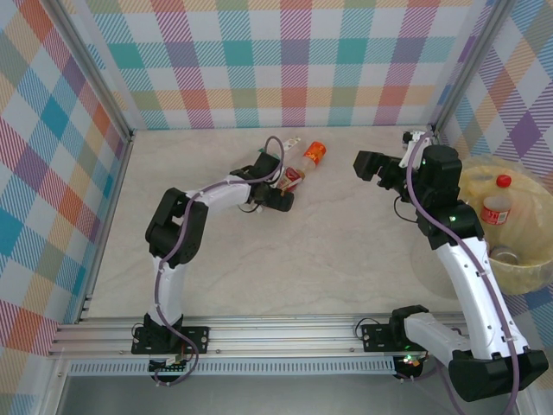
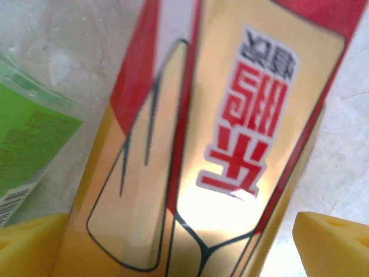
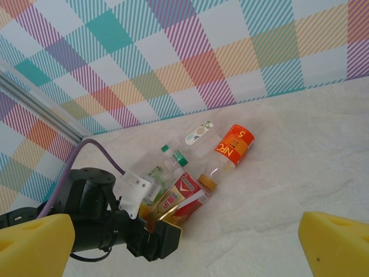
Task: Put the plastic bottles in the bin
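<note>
With left claw [image 2: 184, 245] spread astride red-labelled bottle [image 2: 230, 115] toward counter's [image 1: 346, 251] far edge and right claw [image 3: 185, 245] released, empty, clench squarely mid-label, clear of green-labelled bottle [image 2: 29, 133].

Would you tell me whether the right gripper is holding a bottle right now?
No, the right gripper hangs open above the table with nothing held between its fingers.

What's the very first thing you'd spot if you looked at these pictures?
Probably the bright checked walls all round the table. Next, the small heap of plastic bottles at the far middle, with the left gripper open around a red-and-gold labelled one. At the right edge sits the big pale-yellow bin, a red-capped bottle already inside.
</note>
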